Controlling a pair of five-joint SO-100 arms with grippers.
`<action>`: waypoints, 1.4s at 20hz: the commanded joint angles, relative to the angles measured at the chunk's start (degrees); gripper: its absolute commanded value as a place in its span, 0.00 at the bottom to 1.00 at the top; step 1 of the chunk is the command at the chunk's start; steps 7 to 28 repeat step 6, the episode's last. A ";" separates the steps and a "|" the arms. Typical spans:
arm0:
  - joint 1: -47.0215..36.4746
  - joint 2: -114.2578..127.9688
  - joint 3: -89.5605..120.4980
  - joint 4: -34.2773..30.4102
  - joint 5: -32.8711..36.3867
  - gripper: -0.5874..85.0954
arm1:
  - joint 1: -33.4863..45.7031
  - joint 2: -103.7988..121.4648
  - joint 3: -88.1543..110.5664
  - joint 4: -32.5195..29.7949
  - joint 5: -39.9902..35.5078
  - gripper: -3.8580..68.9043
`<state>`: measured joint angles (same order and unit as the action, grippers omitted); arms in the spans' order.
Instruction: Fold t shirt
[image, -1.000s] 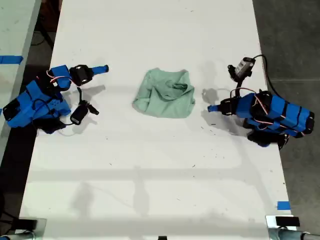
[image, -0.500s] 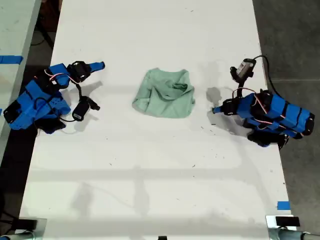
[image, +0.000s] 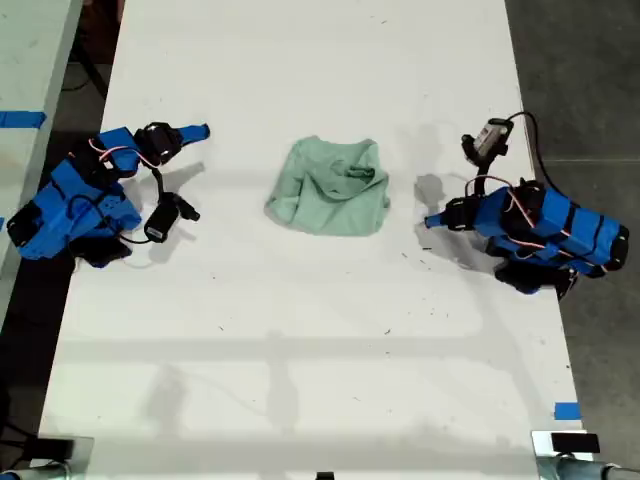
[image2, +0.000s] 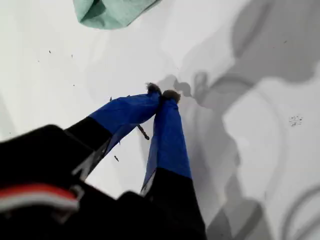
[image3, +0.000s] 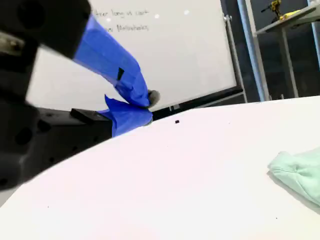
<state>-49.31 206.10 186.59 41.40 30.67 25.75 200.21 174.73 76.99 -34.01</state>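
- T shirt (image: 331, 187) lies bundled mid-worktop (image: 300, 330), nothing touching it.
- First gripper (image2: 161, 93), jaws closed and empty, near the t shirt.
- Second gripper (image3: 145, 106), closed and empty, well apart; whiteboard (image3: 170, 45) behind.

Both wrist views crop the t shirt (image2: 111, 11); whiteboard (image3: 165, 55) writing is illegible.
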 joint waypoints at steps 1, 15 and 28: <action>-0.53 0.62 2.46 0.18 -1.32 0.00 | -0.26 0.79 2.81 0.09 0.62 0.07; -0.44 0.62 2.46 -0.09 -2.29 0.00 | 0.62 0.79 3.08 -0.35 -1.05 0.16; -0.44 0.62 2.46 -0.09 -2.29 0.00 | 0.62 0.79 3.08 -0.35 -1.05 0.16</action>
